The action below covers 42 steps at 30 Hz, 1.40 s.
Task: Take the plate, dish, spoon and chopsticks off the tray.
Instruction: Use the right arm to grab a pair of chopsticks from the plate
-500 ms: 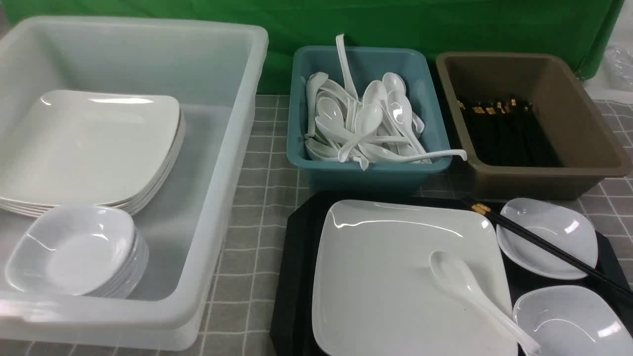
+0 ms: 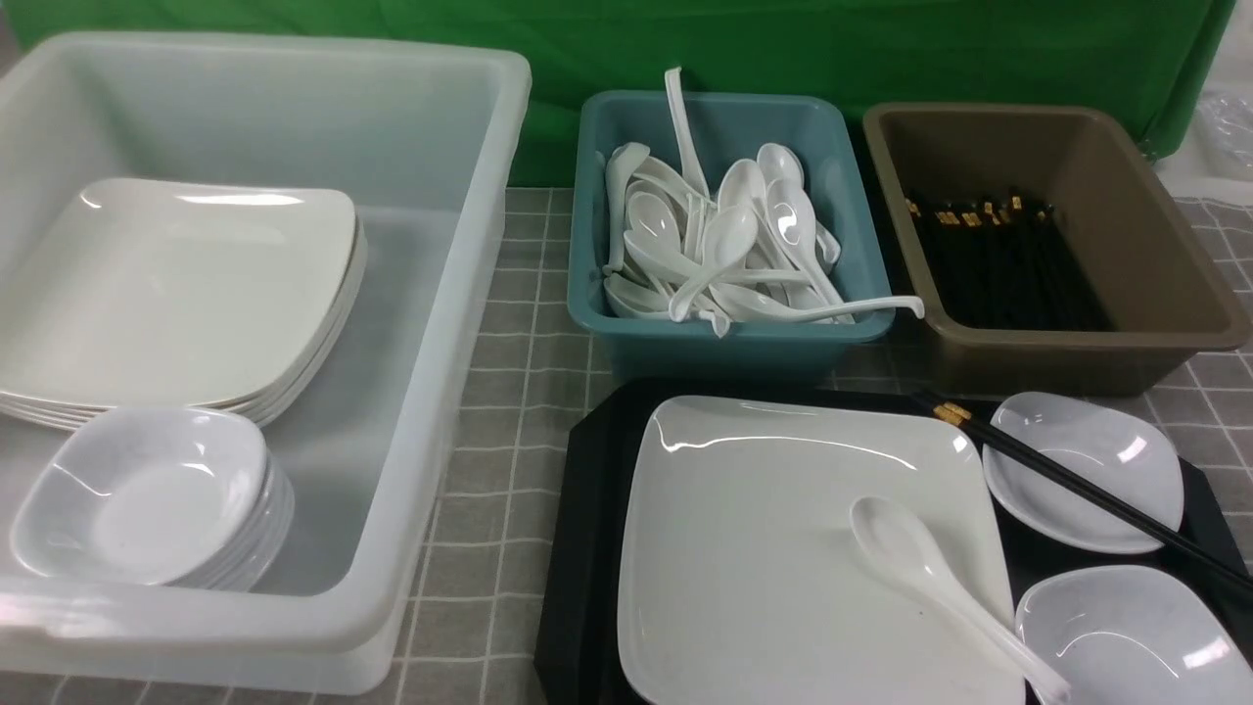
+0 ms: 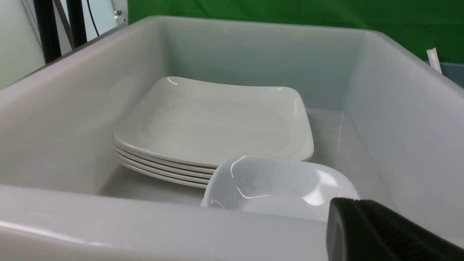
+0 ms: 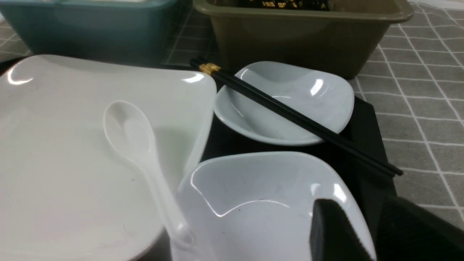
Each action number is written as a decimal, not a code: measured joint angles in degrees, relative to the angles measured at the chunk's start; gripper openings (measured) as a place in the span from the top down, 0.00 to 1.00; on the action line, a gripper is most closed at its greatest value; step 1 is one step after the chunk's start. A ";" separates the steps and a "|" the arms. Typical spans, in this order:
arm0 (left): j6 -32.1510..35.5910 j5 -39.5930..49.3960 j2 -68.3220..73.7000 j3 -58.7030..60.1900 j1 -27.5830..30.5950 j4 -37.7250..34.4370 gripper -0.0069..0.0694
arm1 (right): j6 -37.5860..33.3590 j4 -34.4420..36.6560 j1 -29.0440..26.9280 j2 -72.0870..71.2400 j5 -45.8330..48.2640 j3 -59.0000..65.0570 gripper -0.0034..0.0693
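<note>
The black tray [image 2: 587, 509] sits at the front right. On it lies the large white square plate [image 2: 783, 548] with the white spoon [image 2: 920, 568] resting on its right part, handle toward me. Two small white dishes stand right of the plate, a far one [image 2: 1106, 441] and a near one [image 2: 1126, 636]. The black chopsticks [image 2: 1077, 490] lie across the far dish, gold ends toward the plate. No gripper shows in the front view. In the right wrist view my right gripper [image 4: 357, 214] is open, its fingers raised in front of the near dish. Both left fingers show, shut together, over the clear bin's near wall.
A big clear bin [image 2: 470, 294] at the left holds a stack of square plates [image 2: 176, 294] and a stack of small bowls [image 2: 147, 499]. A teal tub [image 2: 724, 343] of spoons and a brown tub [image 2: 1155, 294] of chopsticks stand behind the tray on grey checked cloth.
</note>
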 joint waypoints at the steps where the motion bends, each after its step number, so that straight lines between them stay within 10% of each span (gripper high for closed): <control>1: 0.00 0.00 0.00 0.00 0.00 0.00 0.88 | 0.00 0.00 0.00 0.00 0.00 0.00 0.63; 17: -15.29 -31.36 -0.04 0.00 0.00 -12.88 0.88 | 0.00 0.00 0.00 0.00 0.00 0.00 0.63; 21: -25.70 -35.59 -0.04 0.00 0.00 -6.74 0.88 | 0.00 0.00 0.00 0.00 0.00 0.00 0.63; 28: -40.19 -35.44 1.11 0.00 0.00 29.73 0.88 | 0.00 0.00 0.00 0.00 0.00 0.00 0.63; 42: -40.64 -35.19 1.17 0.00 0.00 34.77 0.88 | 0.00 0.00 0.00 0.00 0.00 0.00 0.63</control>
